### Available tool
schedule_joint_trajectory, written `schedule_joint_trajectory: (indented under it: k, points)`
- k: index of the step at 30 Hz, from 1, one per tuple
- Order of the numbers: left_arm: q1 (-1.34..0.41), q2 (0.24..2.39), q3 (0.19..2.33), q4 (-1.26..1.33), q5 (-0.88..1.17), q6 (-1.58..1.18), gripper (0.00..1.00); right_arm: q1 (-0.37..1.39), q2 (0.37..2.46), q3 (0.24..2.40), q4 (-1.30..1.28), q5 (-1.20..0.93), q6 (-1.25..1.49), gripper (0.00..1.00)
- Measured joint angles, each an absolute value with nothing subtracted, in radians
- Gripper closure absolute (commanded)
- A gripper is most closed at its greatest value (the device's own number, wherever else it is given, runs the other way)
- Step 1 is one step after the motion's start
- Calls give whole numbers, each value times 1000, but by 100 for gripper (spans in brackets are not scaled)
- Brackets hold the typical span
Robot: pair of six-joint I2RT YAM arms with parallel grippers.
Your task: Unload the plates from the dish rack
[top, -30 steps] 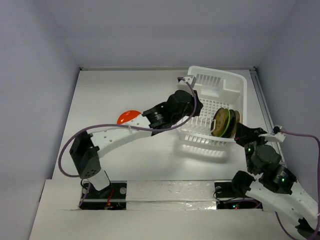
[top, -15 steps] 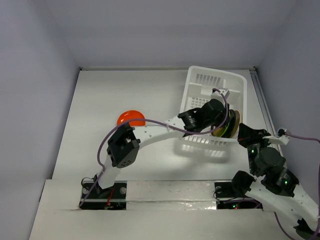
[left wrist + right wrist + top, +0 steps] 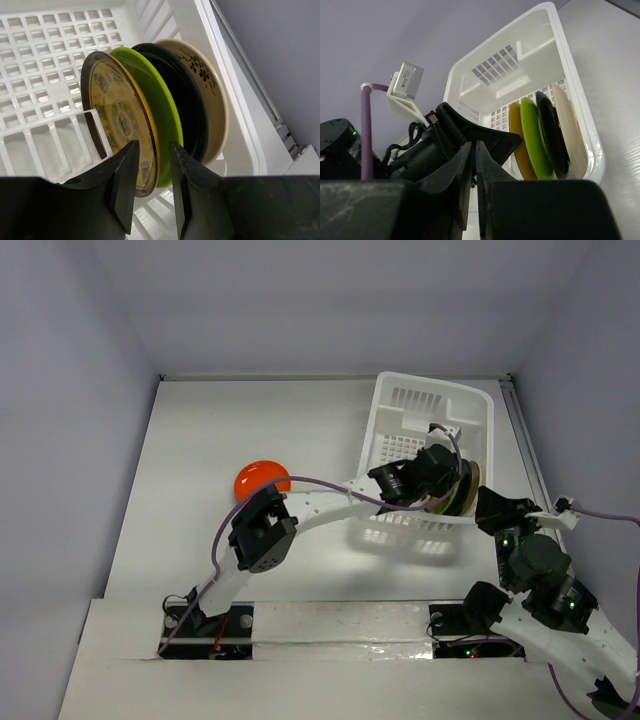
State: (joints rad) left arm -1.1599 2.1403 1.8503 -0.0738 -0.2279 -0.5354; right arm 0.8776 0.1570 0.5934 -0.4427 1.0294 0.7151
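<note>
Left claw [image 3: 152, 187] part open, straddling rim of front patterned plate [image 3: 120, 125] in rack [image 3: 45, 60], nothing gripped; right claw [image 3: 474, 165] nearly closed, empty. Advisable: centre rim, close squarely, lift straight up.

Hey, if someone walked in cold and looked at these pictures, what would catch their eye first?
Probably the row of plates standing on edge in the white dish rack at the far right: a patterned yellow plate, a lime green plate, a black plate and a cream plate. The left gripper straddles the yellow plate's rim with its fingers apart. An orange plate lies alone on the table to the left.
</note>
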Motion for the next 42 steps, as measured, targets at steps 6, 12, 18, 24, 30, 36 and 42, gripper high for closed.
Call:
schedule_joint_trajectory:
  k: [6, 12, 18, 24, 30, 36, 42]
  points:
    - [-1163, 2194, 1887, -78, -233, -525, 78, 878, 157, 593, -442, 1029, 714, 86]
    - [-1171, 2221, 1914, -89, -255, -518, 98, 878, 157, 592, -442, 1028, 711, 86]
    - [-1176, 2220, 1909, -85, -277, -519, 100, 878, 158, 592, -441, 1024, 709, 86]
    - [-1176, 2173, 1843, -46, -277, -542, 100, 878, 170, 592, -440, 1020, 704, 86]
    - [-1177, 2091, 1774, -7, -274, -565, 100, 878, 172, 592, -440, 1020, 704, 86]
    - [-1177, 1969, 1718, 35, -321, -565, 100, 878, 172, 592, -440, 1020, 704, 86]
    - [-1176, 1835, 1630, 81, -374, -562, 100, 878, 172, 592, -440, 1020, 704, 86]
